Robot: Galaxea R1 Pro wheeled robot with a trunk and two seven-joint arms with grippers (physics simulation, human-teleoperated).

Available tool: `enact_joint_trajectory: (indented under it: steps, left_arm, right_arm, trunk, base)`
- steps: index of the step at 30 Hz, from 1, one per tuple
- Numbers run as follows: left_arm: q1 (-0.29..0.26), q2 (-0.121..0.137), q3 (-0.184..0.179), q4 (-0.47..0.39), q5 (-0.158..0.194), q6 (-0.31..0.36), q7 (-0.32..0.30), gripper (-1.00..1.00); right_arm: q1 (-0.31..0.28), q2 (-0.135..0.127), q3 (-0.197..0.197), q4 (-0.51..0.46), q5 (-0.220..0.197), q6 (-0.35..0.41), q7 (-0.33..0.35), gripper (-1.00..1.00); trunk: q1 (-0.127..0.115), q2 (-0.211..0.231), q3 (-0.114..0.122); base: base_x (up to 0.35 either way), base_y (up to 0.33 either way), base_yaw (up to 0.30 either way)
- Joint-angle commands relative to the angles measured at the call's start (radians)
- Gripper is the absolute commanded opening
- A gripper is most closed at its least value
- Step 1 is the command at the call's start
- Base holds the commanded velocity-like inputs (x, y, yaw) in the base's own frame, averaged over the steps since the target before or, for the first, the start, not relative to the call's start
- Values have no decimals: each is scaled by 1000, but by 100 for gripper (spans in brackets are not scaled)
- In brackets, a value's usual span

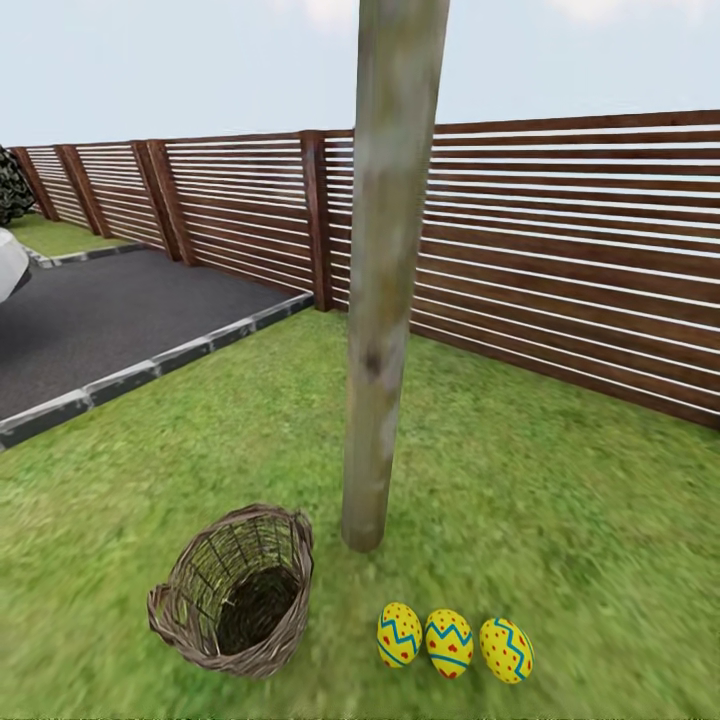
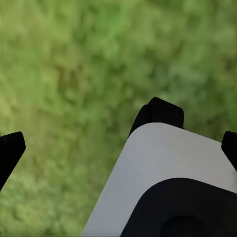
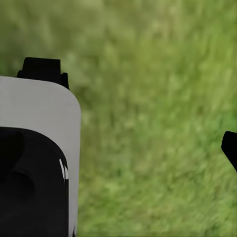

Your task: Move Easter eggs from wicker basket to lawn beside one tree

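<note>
- Counted three Easter eggs (image 1: 399, 634) (image 1: 449, 643) (image 1: 506, 650), in a row on the lawn (image 1: 560, 500).
- Counted one wicker basket (image 1: 236, 591), standing upright, nothing inside.
- Counted one tree (image 1: 385, 270) trunk.
- Saw one slatted wooden fence (image 1: 560, 250) and one asphalt driveway (image 1: 100, 310).
- Made out one dark bush (image 1: 12, 185) at the far edge.

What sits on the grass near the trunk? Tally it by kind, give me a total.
Easter eggs: 3, in a row on the lawn
wicker basket: 1, upright, nothing visible inside
tree: 1
Total: 5
</note>
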Motion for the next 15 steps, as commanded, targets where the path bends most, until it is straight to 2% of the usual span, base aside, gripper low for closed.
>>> enact_joint_trajectory:
  steps: [1, 15]
  left_arm:
    - [-1, 0, -9, 4, 10, -4, -7, 100]
    - [-1, 0, -9, 4, 10, -4, -7, 100]
  right_arm:
    - [-1, 0, 9, 0, -6, 3, -2, 100]
    - [-1, 0, 9, 0, -7, 4, -2, 100]
  trunk:
    - [0, 0, -2]
    - [0, 0, -25]
  base:
    - [0, 0, 0]
    - [0, 0, 0]
